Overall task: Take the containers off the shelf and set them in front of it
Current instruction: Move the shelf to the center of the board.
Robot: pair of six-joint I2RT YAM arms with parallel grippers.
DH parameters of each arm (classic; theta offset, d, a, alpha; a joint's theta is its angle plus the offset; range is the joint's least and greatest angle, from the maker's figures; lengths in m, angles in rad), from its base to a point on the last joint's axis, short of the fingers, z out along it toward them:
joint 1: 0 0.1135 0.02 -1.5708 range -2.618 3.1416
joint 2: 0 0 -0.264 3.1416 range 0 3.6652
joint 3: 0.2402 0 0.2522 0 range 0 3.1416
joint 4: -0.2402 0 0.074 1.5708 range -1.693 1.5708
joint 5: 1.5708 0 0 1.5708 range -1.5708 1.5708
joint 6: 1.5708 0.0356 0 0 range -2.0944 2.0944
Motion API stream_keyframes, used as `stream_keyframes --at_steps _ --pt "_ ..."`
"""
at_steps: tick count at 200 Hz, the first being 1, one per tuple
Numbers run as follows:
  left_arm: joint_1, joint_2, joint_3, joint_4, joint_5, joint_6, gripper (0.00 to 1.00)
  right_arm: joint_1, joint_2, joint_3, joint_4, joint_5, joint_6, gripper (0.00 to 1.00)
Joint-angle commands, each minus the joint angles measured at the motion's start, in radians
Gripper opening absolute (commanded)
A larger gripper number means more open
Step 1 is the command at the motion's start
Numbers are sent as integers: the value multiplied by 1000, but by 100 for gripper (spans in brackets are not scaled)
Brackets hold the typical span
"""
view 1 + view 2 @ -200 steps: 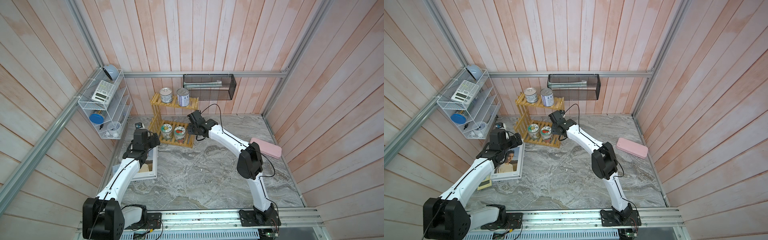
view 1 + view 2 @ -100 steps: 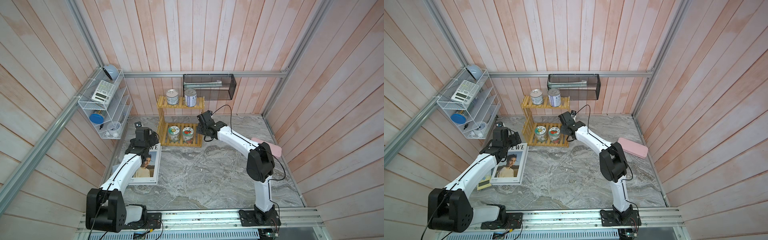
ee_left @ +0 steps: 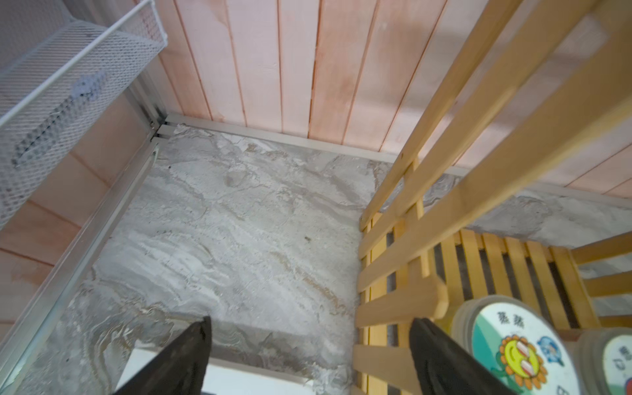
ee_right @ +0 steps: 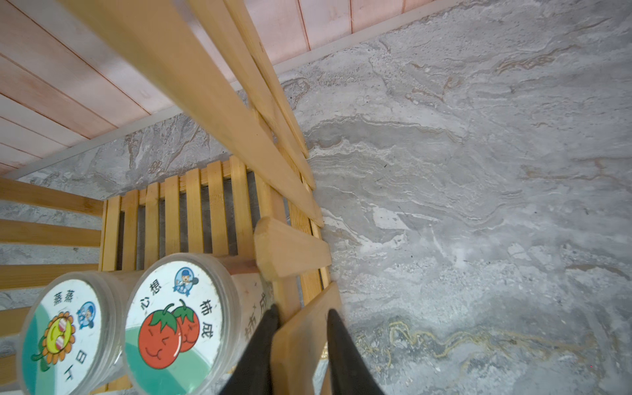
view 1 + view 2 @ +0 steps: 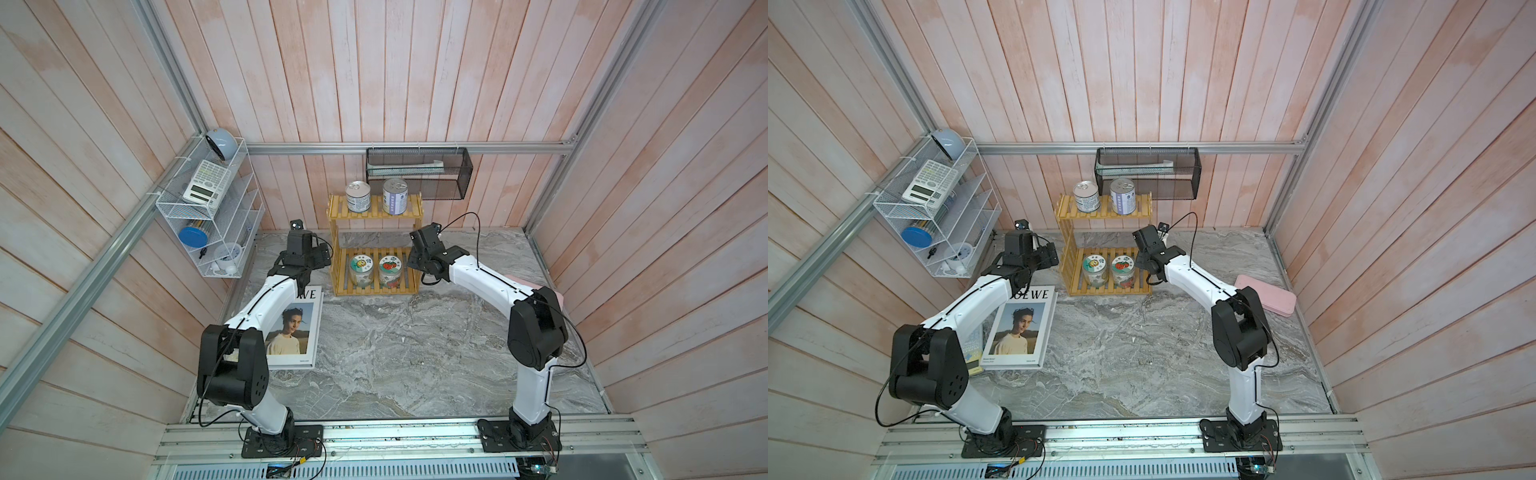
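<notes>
The marble tabletop carries the yellow shelf near the back wall. The magazine, reading "OEWE", lies to its left. The right gripper pinches a shelf side slat; the left gripper gapes wide, empty. Top tier: white-blue tin, purple-white tin, labels unreadable. Bottom tier: sunflower jar lettered "蒸蒸日上", tomato jar "心想柿成".

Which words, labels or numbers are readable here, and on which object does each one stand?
"OEWE": magazine cover, beginning hidden.
"蒸蒸日上": sunflower jar lid.
"心想柿成": tomato jar lid.
Writing on the tomato jar's side: partly hidden, unreadable.
Too small to read: white-blue tin label, purple tin label, calculator, magazine small print.
</notes>
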Motion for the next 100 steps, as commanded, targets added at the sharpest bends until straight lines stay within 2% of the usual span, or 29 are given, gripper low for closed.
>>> stream_keyframes --at_steps 1,34,100 --pt "-33 62 92 -49 52 33 91 -34 -13 -47 -76 42 6 29" --pt "-91 132 173 -97 39 17 85 -58 -41 -87 -67 36 2 29" --pt "-134 200 238 -198 49 -82 69 -89 -93 -149 -51 25 -8 29"
